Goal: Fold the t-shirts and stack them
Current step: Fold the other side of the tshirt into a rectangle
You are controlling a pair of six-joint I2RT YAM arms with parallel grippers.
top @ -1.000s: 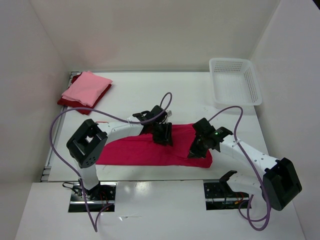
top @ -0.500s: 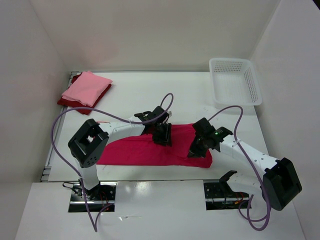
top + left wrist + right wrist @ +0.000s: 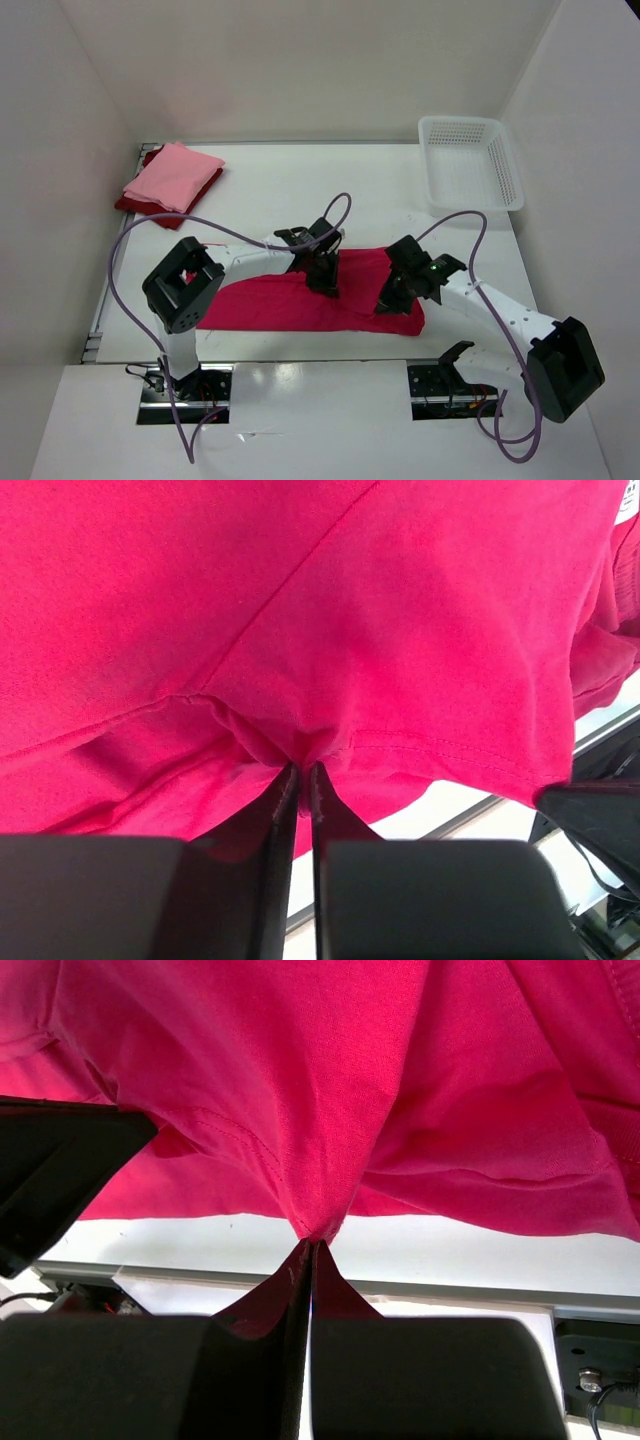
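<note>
Item 1: your bright crimson-magenta cloth t-shirt (image 3: 290,300) lies spread along the near side of the white counter (image 3: 270,190), running left to right in front of the 2 arm bases.

Item 2: your left jaws sit between the far and near edges of that shirt, about midway along it. In the left wrist view they stand narrow, with a pucker of the crimson cloth (image 3: 330,610) pinched between the tips.

Item 3: your right jaws sit on the shirt's right part. In the right wrist view they are pressed together on a peak of the same cloth (image 3: 330,1080).

Item 4: 1 folded light pink t-shirt (image 3: 172,175) rests on top of 1 folded dark red t-shirt (image 3: 135,205) in the far left corner, well apart from both jaws.

Item 5: 1 white plastic mesh basket (image 3: 508,170) stands at the far right.
</note>
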